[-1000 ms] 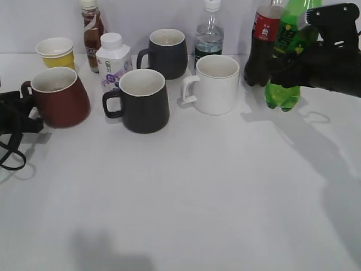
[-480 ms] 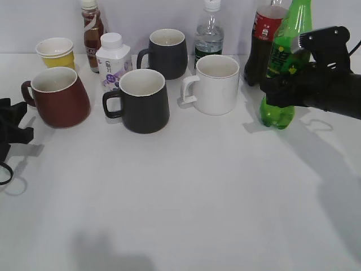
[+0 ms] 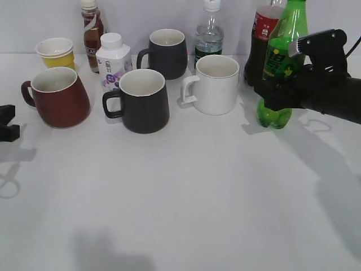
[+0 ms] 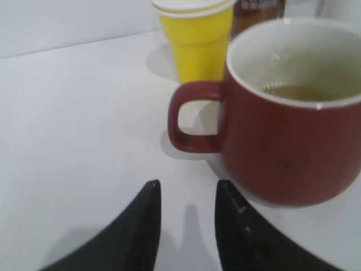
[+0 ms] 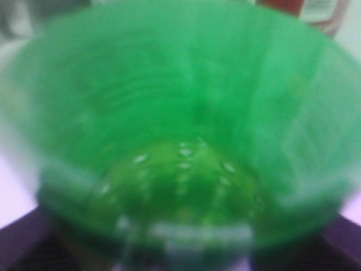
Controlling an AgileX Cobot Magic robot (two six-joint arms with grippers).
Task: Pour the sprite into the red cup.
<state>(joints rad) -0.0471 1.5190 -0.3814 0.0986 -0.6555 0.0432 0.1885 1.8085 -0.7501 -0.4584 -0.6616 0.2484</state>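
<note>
The right gripper (image 3: 280, 89) is opening around the sprite (image 3: 280, 68) low on its body, near the dark cola bottle (image 3: 260, 42). The left gripper (image 4: 186, 226) is sitting parted and empty beside the red cup (image 3: 59, 96). The bottle could be slipping or clipping a mug: the white mug (image 3: 214, 84) and black mug (image 3: 141, 100) are standing between it and the cup.

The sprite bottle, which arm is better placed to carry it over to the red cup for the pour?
The right. The right gripper is opening around the sprite bottle, which is standing upright. The left gripper is open and empty beside the red cup, far from the bottle.
</note>
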